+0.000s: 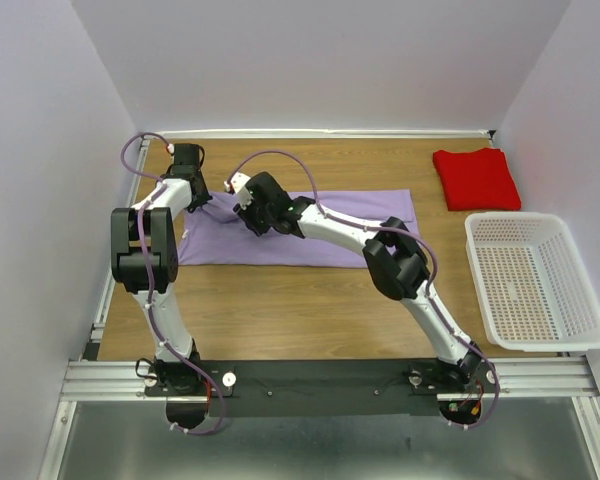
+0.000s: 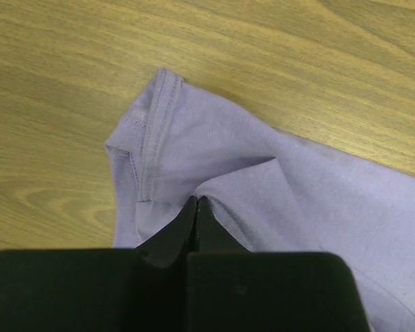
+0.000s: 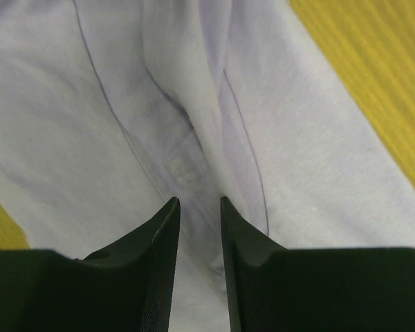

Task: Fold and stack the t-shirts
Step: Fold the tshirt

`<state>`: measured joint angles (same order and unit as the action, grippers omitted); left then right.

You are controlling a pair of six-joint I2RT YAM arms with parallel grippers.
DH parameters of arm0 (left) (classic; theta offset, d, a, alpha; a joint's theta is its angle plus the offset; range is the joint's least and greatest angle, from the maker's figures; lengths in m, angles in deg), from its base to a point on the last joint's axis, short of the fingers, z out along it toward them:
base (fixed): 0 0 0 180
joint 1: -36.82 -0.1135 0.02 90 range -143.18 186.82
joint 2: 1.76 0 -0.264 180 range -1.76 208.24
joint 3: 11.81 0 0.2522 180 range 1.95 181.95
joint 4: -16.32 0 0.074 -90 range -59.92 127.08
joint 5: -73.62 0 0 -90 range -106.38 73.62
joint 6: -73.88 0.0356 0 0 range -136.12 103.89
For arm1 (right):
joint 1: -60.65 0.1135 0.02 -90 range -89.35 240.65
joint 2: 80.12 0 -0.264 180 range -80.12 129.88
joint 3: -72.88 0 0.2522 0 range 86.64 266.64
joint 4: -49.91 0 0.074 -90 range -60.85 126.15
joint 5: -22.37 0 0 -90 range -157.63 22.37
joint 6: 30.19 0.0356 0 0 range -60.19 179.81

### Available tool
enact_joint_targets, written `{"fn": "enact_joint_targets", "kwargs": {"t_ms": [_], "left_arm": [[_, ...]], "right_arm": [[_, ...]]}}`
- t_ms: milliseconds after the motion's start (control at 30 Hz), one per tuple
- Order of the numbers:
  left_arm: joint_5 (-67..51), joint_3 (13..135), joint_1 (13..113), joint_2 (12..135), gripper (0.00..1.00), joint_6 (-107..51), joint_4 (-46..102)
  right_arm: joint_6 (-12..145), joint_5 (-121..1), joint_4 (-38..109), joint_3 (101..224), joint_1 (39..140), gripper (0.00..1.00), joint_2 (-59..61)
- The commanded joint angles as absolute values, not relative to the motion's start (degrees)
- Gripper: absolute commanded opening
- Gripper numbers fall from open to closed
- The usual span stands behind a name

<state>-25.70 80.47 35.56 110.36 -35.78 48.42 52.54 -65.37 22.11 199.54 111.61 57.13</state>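
Plain white walls (image 1: 330, 60) enclose a wooden table (image 1: 280, 300); a metal rail (image 1: 550, 372) fronts it.

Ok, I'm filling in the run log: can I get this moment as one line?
left gripper: shut on lavender t-shirt | right gripper: open, over the same shirt | red t-shirt: folded, far right of table

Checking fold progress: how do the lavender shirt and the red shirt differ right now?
Colour: the lavender t-shirt is light purple, the red t-shirt bright red.
Shape: lavender lies as a long flat strip; red is a compact folded square.
Handling: the left gripper pinches lavender's edge and the right gripper stands open over it; red is untouched, beside the basket.
Both are plain and lie on the table.
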Motion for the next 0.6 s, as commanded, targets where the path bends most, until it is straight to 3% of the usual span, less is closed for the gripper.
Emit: {"fn": "enact_joint_targets", "kwargs": {"t_ms": [0,567], "left_arm": [[-25.26,82.02,35.85,111.18,0.0,-35.45,48.44],[-23.94,82.37,36.29,111.89,0.0,-35.89,48.62]], "right_arm": [[52.78,-63.94,23.14,203.97,112.5,0.37,59.18],[53.83,-62.27,23.14,208.37,112.68,0.36,64.72]]}}
